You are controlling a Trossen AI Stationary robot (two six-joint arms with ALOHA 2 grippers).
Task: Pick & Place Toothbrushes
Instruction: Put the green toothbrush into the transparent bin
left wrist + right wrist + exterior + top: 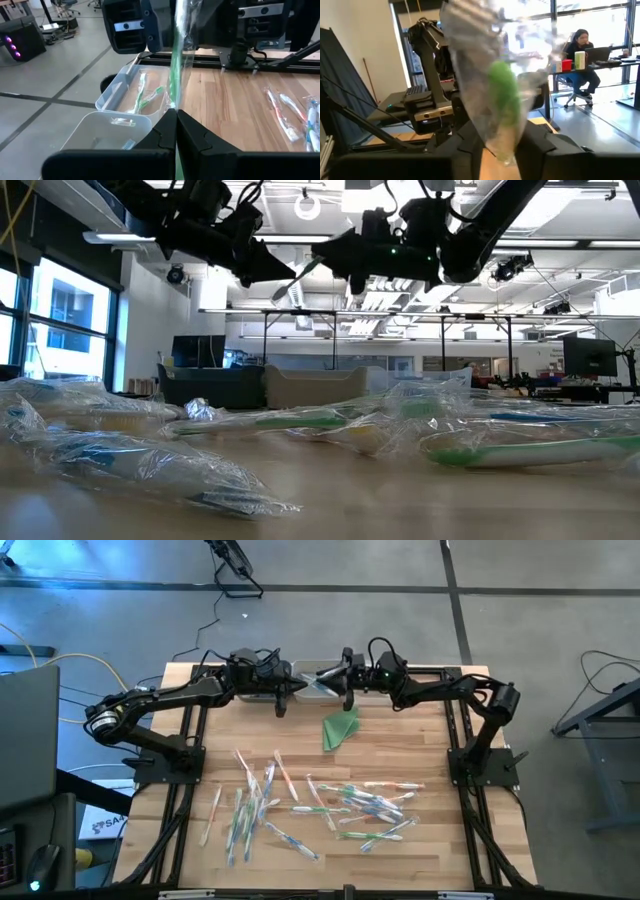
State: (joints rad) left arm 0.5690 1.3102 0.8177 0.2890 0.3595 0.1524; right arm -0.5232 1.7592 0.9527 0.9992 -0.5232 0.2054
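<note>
One toothbrush (176, 65), green in a clear wrapper, spans the gap between my two grippers above the table's far edge. My left gripper (176, 114) is shut on one end of it and my right gripper (502, 150) is closing on the other. In the high view they meet nose to nose, left gripper (292, 688) and right gripper (346, 680). Many more wrapped toothbrushes (320, 805) lie flat and scattered over the table's near half. Two bins sit below the held one: one (117, 85) holds green toothbrushes (142, 95), the other (95, 131) holds a blue one. My left gripper pinches the wrapped toothbrush's near end (174, 104) between its two shut fingertips, coming level from the table's left and along the brush. The brush runs straight on toward the other gripper, lifted clear above the bins. My right gripper is closing on the opposite end, wrapper and green handle (504, 135), between its two fingers (470, 145). It comes about level from the table's right, along the brush. The clear wrapper bulges out ahead of the fingers.
A folded green triangle (342, 728) lies on the wood just near of the grippers. The arms' black frames (470, 755) stand at the table's left and right sides. A person sits at a desk (582, 55) far off in the room.
</note>
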